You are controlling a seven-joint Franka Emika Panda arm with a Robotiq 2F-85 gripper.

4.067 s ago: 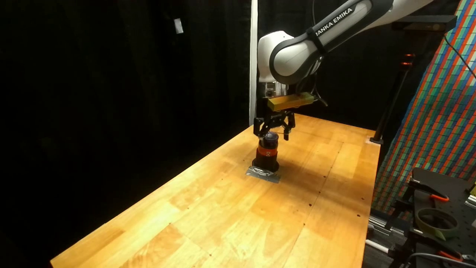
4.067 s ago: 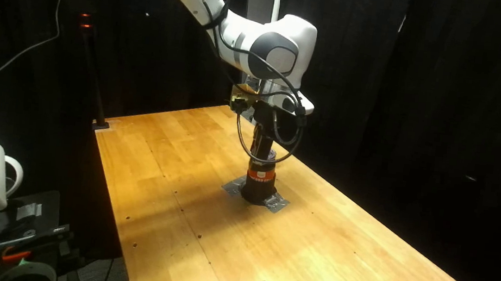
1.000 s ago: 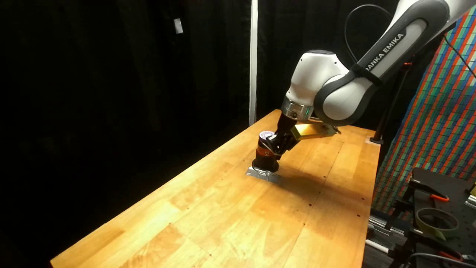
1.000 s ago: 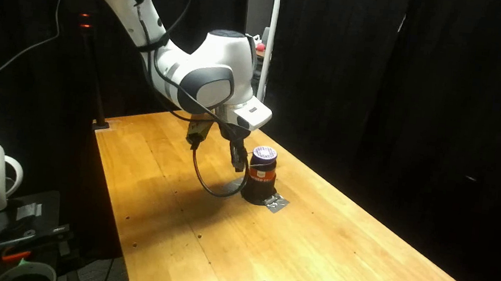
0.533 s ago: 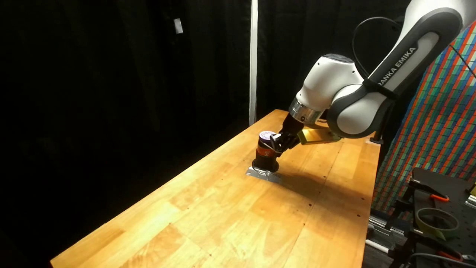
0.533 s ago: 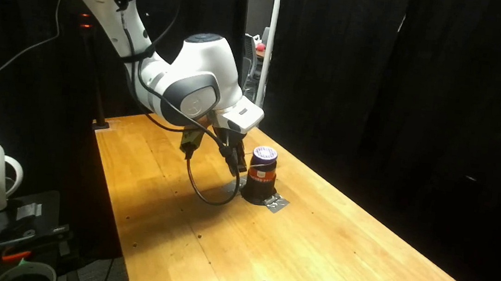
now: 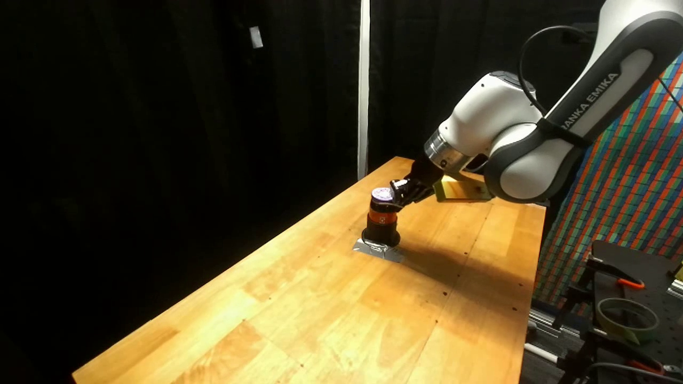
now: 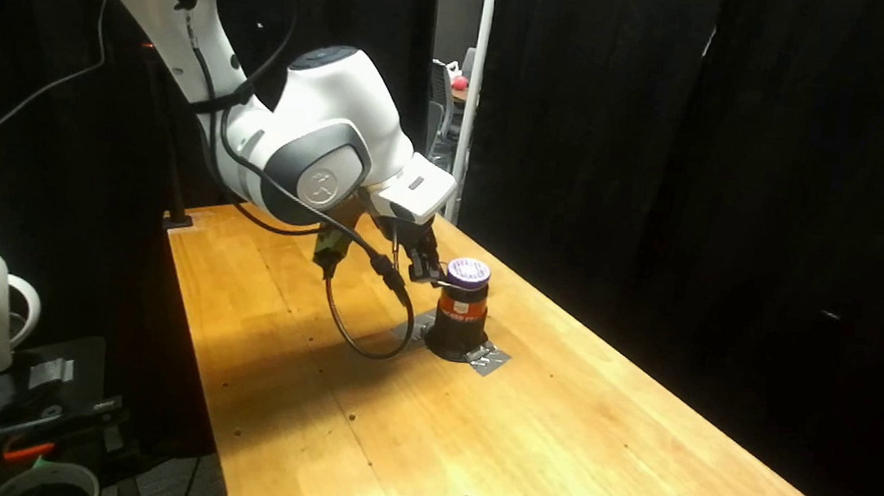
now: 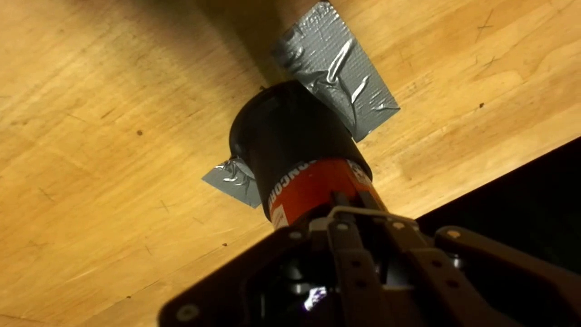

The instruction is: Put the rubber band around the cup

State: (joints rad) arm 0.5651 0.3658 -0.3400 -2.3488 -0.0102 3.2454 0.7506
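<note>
Upright on the wooden table (image 8: pixel 547 423), the cup (image 8: pixel 462 308) shows a black base, an orange-red label and a whitish top. My tilted gripper (image 8: pixel 431 276) is beside its upper part, fingertips near or against its side; contact cannot be told. In the wrist view my gripper (image 9: pixel 354 200) is shut, its two fingers nearly together over the cup's label (image 9: pixel 317 184). A pale rubber band (image 9: pixel 363 210) loops across the outside of the fingers. From there the rubber band (image 8: pixel 453 285) runs to the cup just under its rim; its far side is hidden.
Grey tape (image 9: pixel 345 72) fixes the cup's foot to the table. A cable loop (image 8: pixel 373 354) hangs from the wrist close to the tabletop. Black curtains (image 7: pixel 187 133) line the far table edge. A post (image 8: pixel 167 129) rises at the table's corner; a cart with a tape roll (image 7: pixel 627 320) stands alongside.
Four seconds ago my gripper stood open over the cup; it has since shut and shifted beside it. Over the last second the arm drew back and tilted, and the fingertips and band rose slightly.
</note>
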